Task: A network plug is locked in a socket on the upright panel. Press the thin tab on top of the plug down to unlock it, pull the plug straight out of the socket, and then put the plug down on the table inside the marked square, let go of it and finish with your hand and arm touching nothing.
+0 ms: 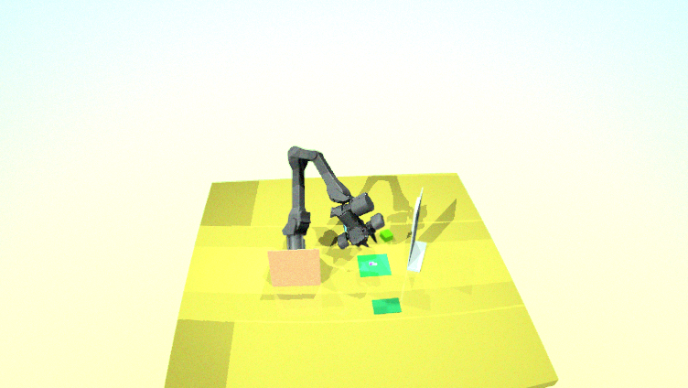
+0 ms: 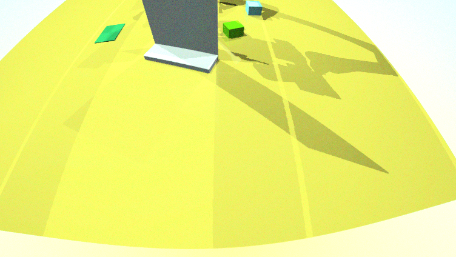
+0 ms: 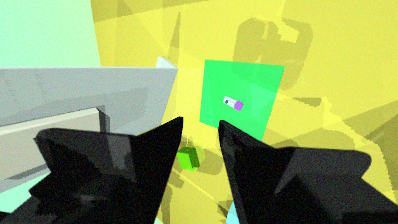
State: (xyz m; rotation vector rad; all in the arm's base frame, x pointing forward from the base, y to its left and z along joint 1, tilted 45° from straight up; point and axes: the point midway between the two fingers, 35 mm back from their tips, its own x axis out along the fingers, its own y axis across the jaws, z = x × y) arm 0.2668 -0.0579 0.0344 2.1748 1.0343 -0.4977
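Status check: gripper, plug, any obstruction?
Black parallel-jaw gripper open, empty, raised off the table. Small white plug with purple end lying inside the bright green marked square, released. Small lime-green cube below the fingers, no contact.

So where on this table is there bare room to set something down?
The wide near stretch of the table, in front of the small green patch, shows bare. It is crowded among the orange square, the green marked square holding the plug, the green cube and the upright panel.
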